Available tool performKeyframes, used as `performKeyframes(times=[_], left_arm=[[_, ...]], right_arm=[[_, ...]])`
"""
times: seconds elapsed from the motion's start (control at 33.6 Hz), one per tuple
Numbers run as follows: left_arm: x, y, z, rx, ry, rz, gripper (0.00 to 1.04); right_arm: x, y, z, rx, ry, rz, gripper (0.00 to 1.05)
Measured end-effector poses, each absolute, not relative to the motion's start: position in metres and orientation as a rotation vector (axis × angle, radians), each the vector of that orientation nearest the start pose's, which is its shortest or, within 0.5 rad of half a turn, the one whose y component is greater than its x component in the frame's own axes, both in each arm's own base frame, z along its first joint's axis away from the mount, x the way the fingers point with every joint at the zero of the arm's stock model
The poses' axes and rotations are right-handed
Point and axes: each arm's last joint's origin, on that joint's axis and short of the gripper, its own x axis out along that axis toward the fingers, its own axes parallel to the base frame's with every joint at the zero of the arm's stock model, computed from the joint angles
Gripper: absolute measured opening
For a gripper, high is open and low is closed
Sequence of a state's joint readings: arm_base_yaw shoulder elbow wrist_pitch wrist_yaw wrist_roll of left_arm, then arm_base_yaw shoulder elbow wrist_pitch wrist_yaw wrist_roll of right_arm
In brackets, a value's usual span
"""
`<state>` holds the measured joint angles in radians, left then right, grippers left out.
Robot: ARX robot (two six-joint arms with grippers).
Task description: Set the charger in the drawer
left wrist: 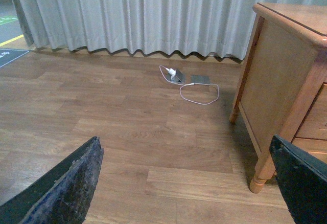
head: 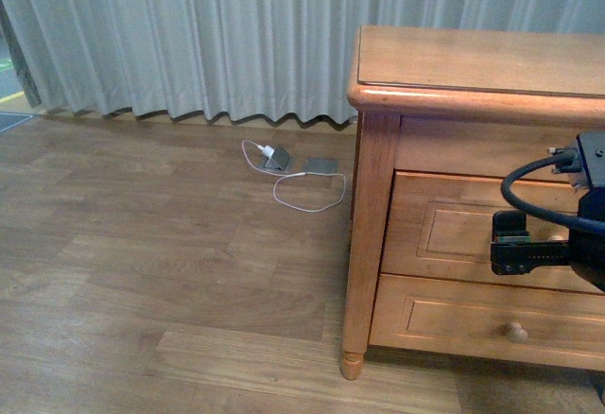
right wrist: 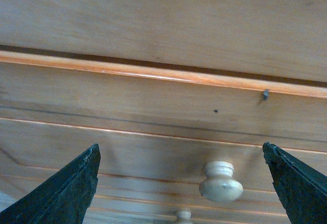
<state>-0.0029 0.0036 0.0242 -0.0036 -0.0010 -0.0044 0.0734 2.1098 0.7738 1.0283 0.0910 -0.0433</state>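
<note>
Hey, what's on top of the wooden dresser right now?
The dresser top looks bare in the front view as far as it shows, with no charger on it. Its right end runs out of frame. The drawers are shut, so their insides are hidden.

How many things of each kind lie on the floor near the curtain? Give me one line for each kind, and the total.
White plug: 1
Thin white cable: 1
Grey flat pieces: 2, one of them right at the plug
Total: 4
</note>
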Motion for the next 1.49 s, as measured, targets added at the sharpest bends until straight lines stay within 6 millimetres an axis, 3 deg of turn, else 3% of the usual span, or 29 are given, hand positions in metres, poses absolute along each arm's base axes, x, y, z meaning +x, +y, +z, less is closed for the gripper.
performKeyframes(times=[0.24,0.39,0.57,0.71,0.86,0.98,1.1,1.34,1.49], left_arm=[[0.096,0.000,0.171,-0.004,-0.017,-0.002,0.98],[0.096,0.000,0.171,-0.004,-0.017,-0.002,0.98],[0.096,0.000,0.171,-0.004,-0.017,-0.002,0.98],[0.096,0.000,0.171,-0.004,-0.017,-0.002,0.98],[0.096,0.000,0.171,-0.004,-0.017,-0.002,0.98],[0.096,0.000,0.171,-0.004,-0.017,-0.003,0.98],[0.096,0.000,0.171,-0.004,-0.017,-0.002,0.98],[0.096,0.000,0.171,-0.004,-0.017,-0.002,0.98],[0.096,0.000,0.171,-0.004,-0.017,-0.003,0.98]], right_arm=[[0.318,0.024,0.114,-0.025,0.302,0.089,0.96],[0.279,0.018,0.142,0.023,0.316,0.142,0.96],[0.215,0.005,0.171,0.129,0.332,0.181,0.96],[0.157,-0.008,0.177,0.230,0.318,0.188,0.96],[0.151,-0.008,0.186,0.219,0.233,0.169,0.95],[0.143,-0.001,0.180,0.049,0.024,0.003,0.68],[0.136,-0.001,0.179,0.016,0.001,-0.003,0.42],[0.127,0.000,0.167,0.004,-0.001,-0.003,0.01],[0.121,0.000,0.168,0.003,-0.008,-0.003,0.01]])
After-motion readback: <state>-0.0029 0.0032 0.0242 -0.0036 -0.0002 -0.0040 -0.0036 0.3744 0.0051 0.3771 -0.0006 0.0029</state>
